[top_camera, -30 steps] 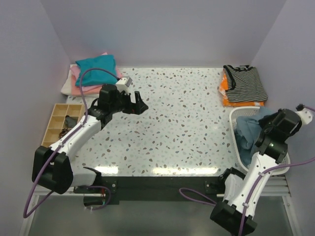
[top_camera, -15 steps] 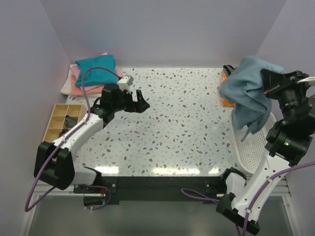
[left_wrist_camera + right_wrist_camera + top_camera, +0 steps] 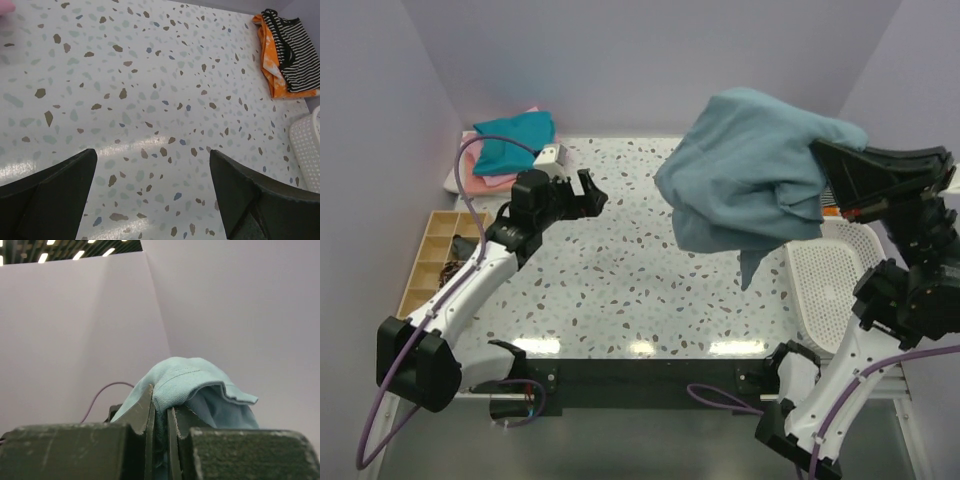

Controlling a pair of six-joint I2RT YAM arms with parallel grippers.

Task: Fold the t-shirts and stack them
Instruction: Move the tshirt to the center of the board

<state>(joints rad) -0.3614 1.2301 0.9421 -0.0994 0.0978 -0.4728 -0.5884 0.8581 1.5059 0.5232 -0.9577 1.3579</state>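
Two pincers, two states. Right pincer [image 3: 160, 407]: jaws pinched tight on a fold of the blue shirt [image 3: 750, 170], which is held high over the right half of the bench [image 3: 640, 290]. The shirt hangs bunched from the grip, clear of the bench. In the top view its lowest corner dangles just left of the white basket [image 3: 835, 285] at the right edge. The wrist view shows cloth doubled over the fingertips with bare wall behind.

Left pincer [image 3: 590, 192]: jaws wide, holding nothing, above the far-left part of the bench and aimed right across the speckled top.

Far-left corner, just behind it: folded stack, teal shirt [image 3: 512, 135] on top of pink shirt [image 3: 527, 110]. Can't make out lower layers, since arm and cable cover them.

Far-right corner: striped shirt [image 3: 295, 55] lying on an orange one [image 3: 272, 67], near the basket.

Left edge: compartment tray [image 3: 432, 250], touching the left arm's side in the top view.
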